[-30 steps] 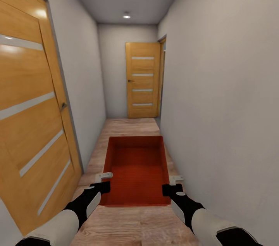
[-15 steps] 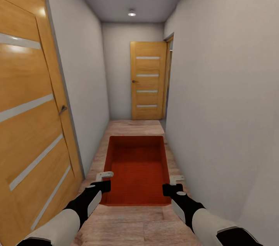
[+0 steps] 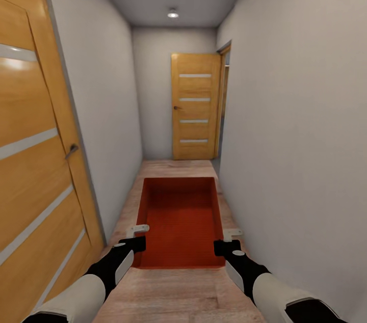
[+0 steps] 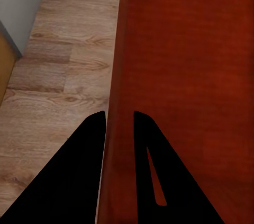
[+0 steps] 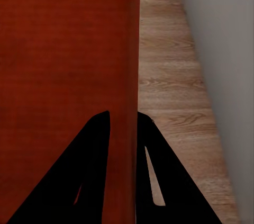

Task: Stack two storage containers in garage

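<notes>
A red-orange open-topped storage container (image 3: 179,221) hangs in front of me over the wood floor of a narrow hallway, carried by both arms. My left gripper (image 3: 136,233) is shut on its left wall, which runs between the two black fingers (image 4: 79,176) in the left wrist view. My right gripper (image 3: 232,235) is shut on the right wall (image 5: 132,75), pinched between its fingers (image 5: 153,176). The container (image 4: 185,75) looks empty inside.
The hallway has grey walls close on both sides. A wooden door (image 3: 35,160) stands near on the left. Another wooden door (image 3: 196,106) stands open against the far end wall, with a doorway opening (image 3: 224,104) beside it on the right wall. Light plank floor (image 3: 173,287) runs ahead.
The whole view has advanced down the hallway and turned slightly: the left door has slid back past me and the far door looks a little nearer. Both grippers keep their hold on the container.
</notes>
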Available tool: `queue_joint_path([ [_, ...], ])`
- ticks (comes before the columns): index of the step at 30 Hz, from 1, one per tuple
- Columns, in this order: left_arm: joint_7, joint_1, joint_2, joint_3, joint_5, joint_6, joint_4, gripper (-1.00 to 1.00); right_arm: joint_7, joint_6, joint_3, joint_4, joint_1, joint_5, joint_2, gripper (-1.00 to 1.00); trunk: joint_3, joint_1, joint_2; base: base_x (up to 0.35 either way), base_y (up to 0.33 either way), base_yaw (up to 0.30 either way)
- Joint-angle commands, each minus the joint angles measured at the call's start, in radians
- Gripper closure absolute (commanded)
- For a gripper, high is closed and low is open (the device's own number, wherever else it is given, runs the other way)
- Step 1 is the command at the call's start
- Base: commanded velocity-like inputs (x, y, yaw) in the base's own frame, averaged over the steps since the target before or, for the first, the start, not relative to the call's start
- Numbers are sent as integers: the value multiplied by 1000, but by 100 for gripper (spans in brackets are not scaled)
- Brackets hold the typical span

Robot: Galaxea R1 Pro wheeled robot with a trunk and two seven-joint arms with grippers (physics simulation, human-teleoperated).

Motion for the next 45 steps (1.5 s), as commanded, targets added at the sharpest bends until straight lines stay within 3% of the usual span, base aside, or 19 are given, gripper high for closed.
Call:
queue_joint_path([
  [1,22,-1,14,55,-15,-5,-6,100,-9,-6,-9,22,-1,-13,-3,100,-1,1,-1,323,0,0],
  [45,22,-1,14,55,-15,-5,-6,100,-10,-8,-9,22,-1,-13,0,100,-1,1,-1,323,0,0],
])
